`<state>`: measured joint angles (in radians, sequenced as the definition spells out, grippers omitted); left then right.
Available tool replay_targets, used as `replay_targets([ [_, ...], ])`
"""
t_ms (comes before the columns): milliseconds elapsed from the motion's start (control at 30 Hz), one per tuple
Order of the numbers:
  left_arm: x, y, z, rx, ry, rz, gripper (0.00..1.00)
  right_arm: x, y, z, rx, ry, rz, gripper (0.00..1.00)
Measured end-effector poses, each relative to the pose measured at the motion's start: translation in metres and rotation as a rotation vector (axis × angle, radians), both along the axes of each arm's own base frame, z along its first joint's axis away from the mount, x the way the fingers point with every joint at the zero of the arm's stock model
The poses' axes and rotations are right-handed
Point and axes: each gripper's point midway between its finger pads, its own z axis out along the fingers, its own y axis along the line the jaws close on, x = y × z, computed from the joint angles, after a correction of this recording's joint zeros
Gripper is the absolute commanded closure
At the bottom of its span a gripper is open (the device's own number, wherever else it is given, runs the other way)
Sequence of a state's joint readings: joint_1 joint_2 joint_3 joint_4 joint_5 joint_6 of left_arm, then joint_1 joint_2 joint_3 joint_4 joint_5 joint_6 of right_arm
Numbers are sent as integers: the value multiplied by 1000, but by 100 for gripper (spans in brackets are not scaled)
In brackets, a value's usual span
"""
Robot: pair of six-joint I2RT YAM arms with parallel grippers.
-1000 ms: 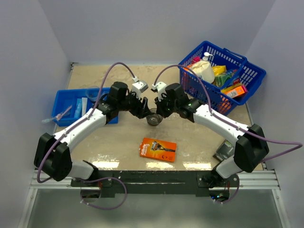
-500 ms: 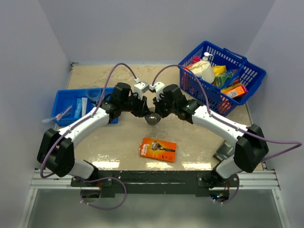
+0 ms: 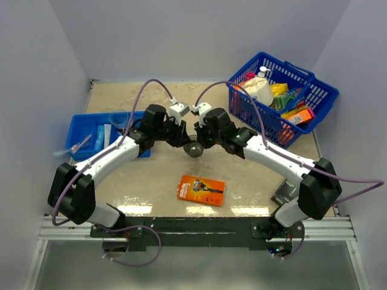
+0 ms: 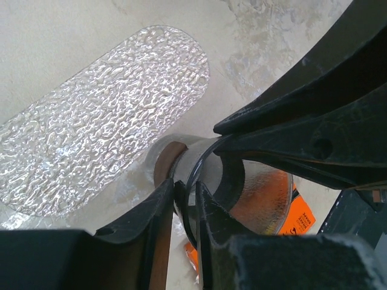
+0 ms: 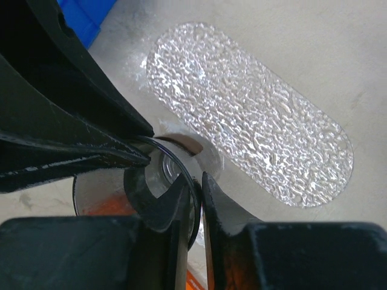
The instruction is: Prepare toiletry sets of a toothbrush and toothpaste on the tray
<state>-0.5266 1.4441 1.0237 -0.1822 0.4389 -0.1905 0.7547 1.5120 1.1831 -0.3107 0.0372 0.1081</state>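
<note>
Clear dimpled tray (image 4: 91, 127) shows only in wrist views, behind the cup (image 4: 260, 193).

The left gripper (image 4: 184, 208) pinches a brownish translucent plastic cup (image 4: 181, 154) by its rim; a clear textured oblong tray (image 4: 103, 121) lies left of the cup, an orange pack (image 4: 302, 214) to its right.
</note>
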Motion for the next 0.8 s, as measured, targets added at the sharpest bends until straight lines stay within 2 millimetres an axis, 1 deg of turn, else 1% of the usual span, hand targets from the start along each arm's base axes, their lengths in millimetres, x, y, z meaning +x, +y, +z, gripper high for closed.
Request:
replay_targets([
  [67,2,1,-1,5,-3,9,100,4,2,5,23,-16,-23,80],
  [100,2,2,-1,8,-4,14,100,7,4,8,36,-26,-35,77],
  [167,3,3,-2,13,-7,22,100,10,5,11,50,-37,-52,76],
  [267,6,5,-5,20,-13,37,100,14,7,11,59,-41,-72,73],
  [300,6,6,-6,24,-14,42,100,14,7,10,59,-38,-76,68],
  [333,6,7,-8,28,-15,47,100,15,8,8,60,-36,-79,67],
  [367,7,8,-9,33,-14,53,100,16,9,6,60,-35,-83,63],
  [433,9,11,-13,49,-14,73,100,19,9,3,58,-32,-97,58],
  [467,10,12,-14,53,-14,80,100,20,9,1,56,-31,-102,53],
  [567,12,16,-17,65,-11,107,100,22,8,0,56,-30,-120,48],
  [700,13,19,-20,72,1,139,100,24,7,0,59,-33,-139,46],
  [800,12,23,-27,79,23,168,100,28,5,3,68,-44,-168,46],
])
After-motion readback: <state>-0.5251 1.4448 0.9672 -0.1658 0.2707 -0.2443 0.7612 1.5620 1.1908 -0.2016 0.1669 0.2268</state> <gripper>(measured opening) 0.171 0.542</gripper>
